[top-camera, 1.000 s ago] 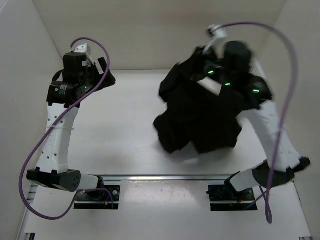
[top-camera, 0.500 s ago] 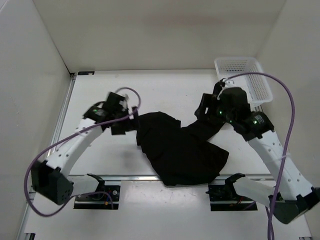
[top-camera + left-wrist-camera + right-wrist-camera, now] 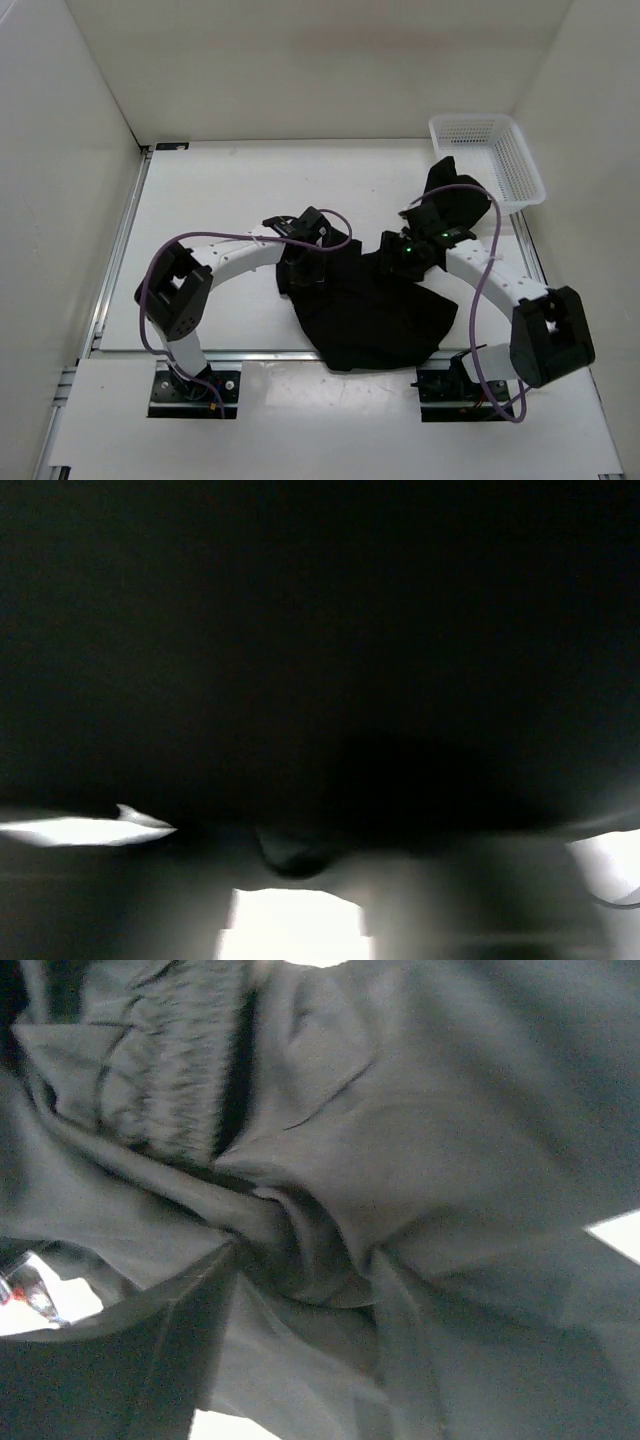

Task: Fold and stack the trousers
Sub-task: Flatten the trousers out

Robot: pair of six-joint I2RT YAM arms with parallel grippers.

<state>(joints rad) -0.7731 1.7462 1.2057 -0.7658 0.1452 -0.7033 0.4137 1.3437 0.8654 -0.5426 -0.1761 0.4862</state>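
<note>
The black trousers lie in a crumpled heap on the white table, front centre. My left gripper is pressed into the heap's left edge. In the left wrist view black cloth fills nearly everything and hides the fingers. My right gripper sits on the heap's upper right part. In the right wrist view it is closing on a bunched fold of the trousers, with creases running into the pinch. A gathered waistband shows at the upper left.
A white mesh basket stands at the back right corner, close behind the right arm. White walls enclose the table on the left, back and right. The arm bases sit on the near rail.
A second ago the right gripper held the trousers up at the back right. They have since dropped to the front centre. Both grippers have moved down and toward the front, onto the heap, the left from the back left.
</note>
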